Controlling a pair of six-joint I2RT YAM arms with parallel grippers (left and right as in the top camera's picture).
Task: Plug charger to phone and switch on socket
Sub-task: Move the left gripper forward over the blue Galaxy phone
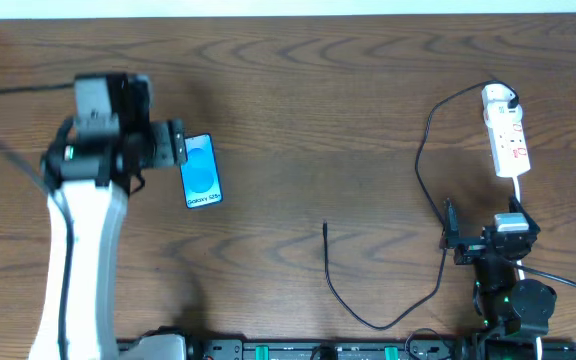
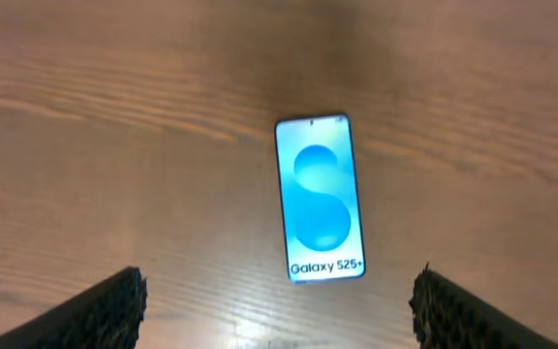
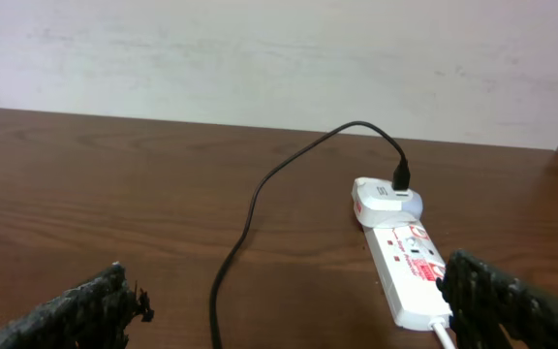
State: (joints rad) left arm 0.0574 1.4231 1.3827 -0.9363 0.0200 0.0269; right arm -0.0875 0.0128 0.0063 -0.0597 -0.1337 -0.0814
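The phone [image 1: 201, 171] lies flat on the wooden table at the left, blue screen up; it also shows in the left wrist view [image 2: 319, 198]. My left gripper [image 1: 175, 146] is open and empty, just left of and above the phone [image 2: 279, 308]. The charger cable [image 1: 420, 160] runs from its white plug [image 1: 500, 98], seated in the socket strip [image 1: 509, 143], down to its free connector tip [image 1: 325, 228] at table centre. My right gripper [image 1: 483, 240] is open and empty, near the strip's front end [image 3: 289, 310]. The strip [image 3: 410, 271] and cable [image 3: 260, 194] show there too.
The strip's white lead [image 1: 518, 190] runs toward the right arm's base. A pale wall [image 3: 279, 58] stands behind the table's far edge. A black rail [image 1: 308, 350] runs along the front edge.
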